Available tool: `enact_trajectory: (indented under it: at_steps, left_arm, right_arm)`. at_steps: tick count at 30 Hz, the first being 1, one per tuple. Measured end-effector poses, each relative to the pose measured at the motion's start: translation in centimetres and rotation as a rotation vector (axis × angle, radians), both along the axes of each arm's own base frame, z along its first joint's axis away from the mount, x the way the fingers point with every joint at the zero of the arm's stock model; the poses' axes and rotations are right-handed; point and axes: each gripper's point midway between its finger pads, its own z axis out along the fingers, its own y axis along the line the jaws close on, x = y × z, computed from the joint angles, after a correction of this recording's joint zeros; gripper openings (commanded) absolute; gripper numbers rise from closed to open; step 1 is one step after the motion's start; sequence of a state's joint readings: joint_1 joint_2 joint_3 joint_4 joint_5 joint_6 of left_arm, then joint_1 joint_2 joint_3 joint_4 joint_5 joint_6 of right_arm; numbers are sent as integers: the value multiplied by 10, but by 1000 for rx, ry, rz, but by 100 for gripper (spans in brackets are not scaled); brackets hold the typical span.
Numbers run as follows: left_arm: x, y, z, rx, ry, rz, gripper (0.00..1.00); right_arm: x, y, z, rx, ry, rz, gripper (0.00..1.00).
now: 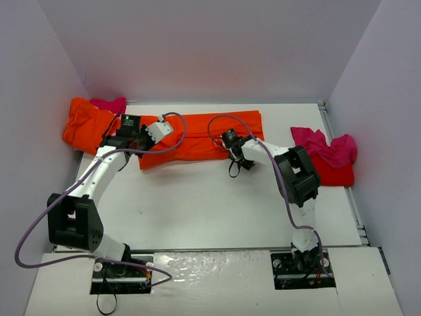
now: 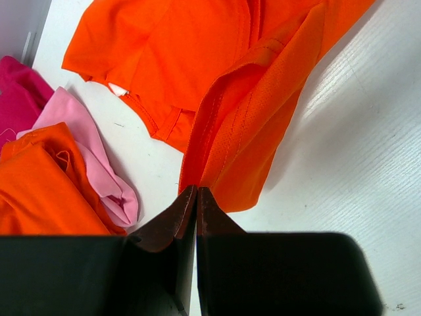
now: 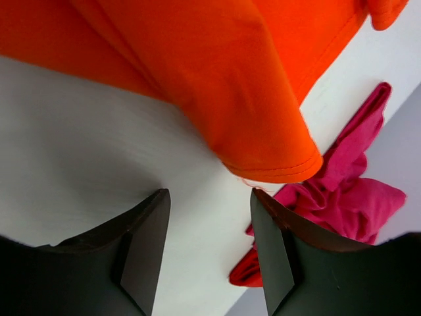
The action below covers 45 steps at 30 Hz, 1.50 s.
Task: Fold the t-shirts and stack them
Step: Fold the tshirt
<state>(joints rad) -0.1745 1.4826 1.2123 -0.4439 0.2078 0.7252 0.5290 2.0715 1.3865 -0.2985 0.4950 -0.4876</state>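
A white tabletop is boxed in by pale walls. In the upper left of the top view lies a crumpled orange t-shirt heap, with a magenta t-shirt behind it. The left wrist view also shows a pale pink t-shirt tucked against that heap. At the right edge a second magenta shirt is bunched on a red t-shirt. Only the right pile is well apart from the end effectors. A purple cable loops beside the left arm. That arm rises from its base at lower left and reaches to the upper left-centre, with its wrist turned rightward. The left end effector has its fingers pressed together, pinching a raised fold at the left end of the long orange t-shirt. In its own view the cloth runs up from the closed tips in a stitched ridge. The right arm bends at an elbow on the right, and its forearm stretches leftward to the centre. The right end effector is spread with nothing between its fingers. It hangs over bare tabletop just beside the shirt's hemmed corner. The long orange t-shirt lies as a band across the upper middle, folded lengthwise and mostly flat, with its lower left corner sagging toward the near side.
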Motion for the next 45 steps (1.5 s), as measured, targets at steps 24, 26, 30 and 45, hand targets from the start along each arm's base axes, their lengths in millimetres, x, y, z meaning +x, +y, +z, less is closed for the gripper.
enact_trajectory:
  at_steps: [24,26,30,45]
  left_arm:
    - [-4,6,-9,17,20,8,0]
    - [-4,6,-9,21,19,7,0]
    - [-4,7,-9,25,18,7,0]
    - [-4,11,-6,22,9,19,0]
  right_arm:
    - [26,-12,-10,-4,34,6,25]
    - [26,-14,-12,-5,39,4,19]
    - [25,-15,-14,5,48,1,6]
    - [24,-17,-12,17,49,-10,0]
